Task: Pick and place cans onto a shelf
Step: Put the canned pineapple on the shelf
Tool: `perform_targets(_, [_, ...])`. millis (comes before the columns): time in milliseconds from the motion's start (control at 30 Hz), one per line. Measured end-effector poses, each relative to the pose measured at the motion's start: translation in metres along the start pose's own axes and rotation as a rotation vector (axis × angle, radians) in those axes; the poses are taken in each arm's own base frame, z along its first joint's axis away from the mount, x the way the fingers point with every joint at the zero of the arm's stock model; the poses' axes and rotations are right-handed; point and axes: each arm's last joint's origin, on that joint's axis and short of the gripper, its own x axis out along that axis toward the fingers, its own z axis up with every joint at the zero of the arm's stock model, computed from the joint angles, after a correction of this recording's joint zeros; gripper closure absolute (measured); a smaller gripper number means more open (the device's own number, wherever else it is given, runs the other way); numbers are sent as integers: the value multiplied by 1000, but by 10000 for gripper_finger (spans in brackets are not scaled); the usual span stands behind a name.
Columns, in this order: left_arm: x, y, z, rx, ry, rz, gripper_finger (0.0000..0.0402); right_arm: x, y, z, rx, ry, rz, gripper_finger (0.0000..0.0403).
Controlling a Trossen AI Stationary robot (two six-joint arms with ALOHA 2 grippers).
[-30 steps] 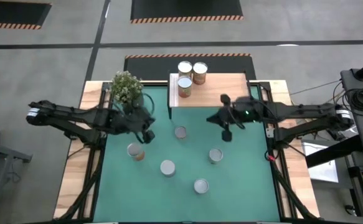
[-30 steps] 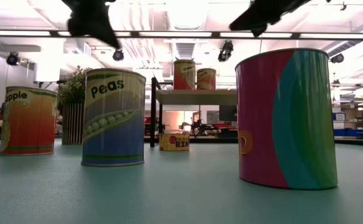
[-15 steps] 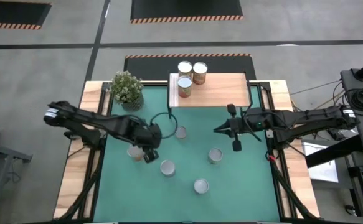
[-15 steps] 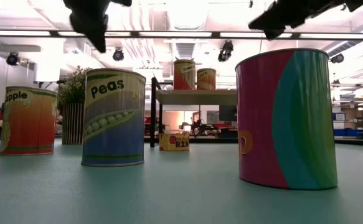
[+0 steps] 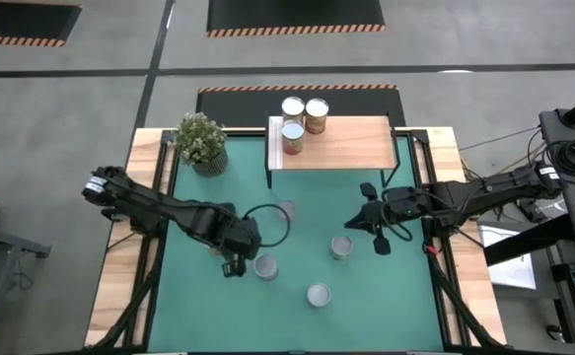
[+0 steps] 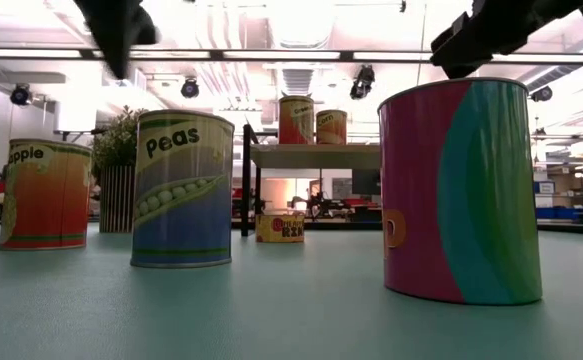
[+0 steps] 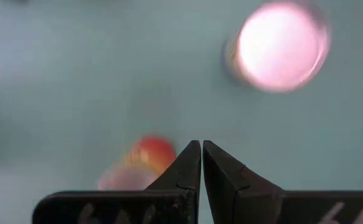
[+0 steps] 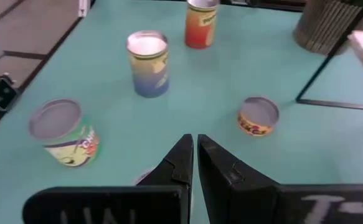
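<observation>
Green mat [image 5: 297, 316], pale wooden shelf [image 5: 351, 143], blue-and-green "Peas" can [image 6: 182, 190]

cans [image 8: 148, 63]: shiny metal tops, glossy labels | shelf [image 5: 346, 143]: pale wood | mat [image 5: 366, 296]: matt green

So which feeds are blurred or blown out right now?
Left wrist view: soft all over, one can's top glares out to a pink-white disc, the red can behind the left tool is smeared. Low view: ceiling lights flare white, cans sharp. High and right wrist views read clean.

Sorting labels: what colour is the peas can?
Peas can: blue with a green top band, clearest in the low view.
</observation>
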Motion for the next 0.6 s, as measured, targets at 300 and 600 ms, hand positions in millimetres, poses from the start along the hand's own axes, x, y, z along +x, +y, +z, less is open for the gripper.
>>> perform_targets(300, [-1,23,-27,-325,169,89,402,-1,1,4,-34,-29,-53,390])
perform_targets(600, [15,26,-36,-505,329,68,331,-1,1,4,-48,-27,-53,390])
